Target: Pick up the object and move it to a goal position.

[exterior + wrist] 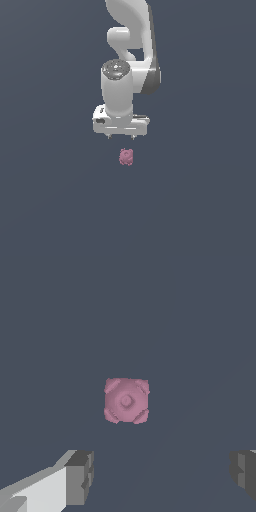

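The object is a small pink, bumpy, roundish lump (126,157) lying on the dark grey floor. In the wrist view the object (126,400) lies centred, beyond the line between the two fingers. My white gripper (121,137) hangs just above and slightly to the exterior view's left of it, not touching it. The fingers are spread wide: one fingertip (80,477) and the other fingertip (245,472) show at opposite sides of the wrist view, with nothing between them. The gripper (162,475) is open and empty.
The white arm (131,45) rises behind the gripper toward the top of the exterior view. The flat dark grey surface (50,200) extends all around. No goal marker shows.
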Available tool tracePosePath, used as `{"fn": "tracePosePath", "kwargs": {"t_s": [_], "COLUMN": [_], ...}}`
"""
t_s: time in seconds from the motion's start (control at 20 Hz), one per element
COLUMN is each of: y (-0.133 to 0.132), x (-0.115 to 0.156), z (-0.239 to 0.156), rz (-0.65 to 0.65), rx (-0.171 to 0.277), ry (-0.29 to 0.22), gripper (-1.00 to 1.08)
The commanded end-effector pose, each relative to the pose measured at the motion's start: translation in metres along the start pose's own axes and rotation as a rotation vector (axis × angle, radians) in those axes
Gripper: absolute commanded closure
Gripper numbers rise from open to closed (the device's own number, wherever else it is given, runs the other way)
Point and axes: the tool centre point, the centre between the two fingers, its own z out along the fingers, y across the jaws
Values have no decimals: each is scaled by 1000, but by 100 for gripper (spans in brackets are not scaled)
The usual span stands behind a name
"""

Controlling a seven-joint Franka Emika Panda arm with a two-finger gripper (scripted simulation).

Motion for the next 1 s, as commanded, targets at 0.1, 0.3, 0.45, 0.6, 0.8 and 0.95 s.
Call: {"fn": "tracePosePath", "kwargs": {"t_s": [0.1,0.3,0.45,0.6,0.8,0.95], "y": [-1,-8,-12,-12,-12,-13], "x": [1,8,12,12,12,13], "z": [-1,-8,-12,-12,-12,-8], "rz": [-3,-22,-34,-35,-34,-31], "rx": [-1,-10,-15,-15,-15,-14], "ry": [3,27,42,43,42,40], "gripper": [-92,-92,-92,-92,-92,-92]}}
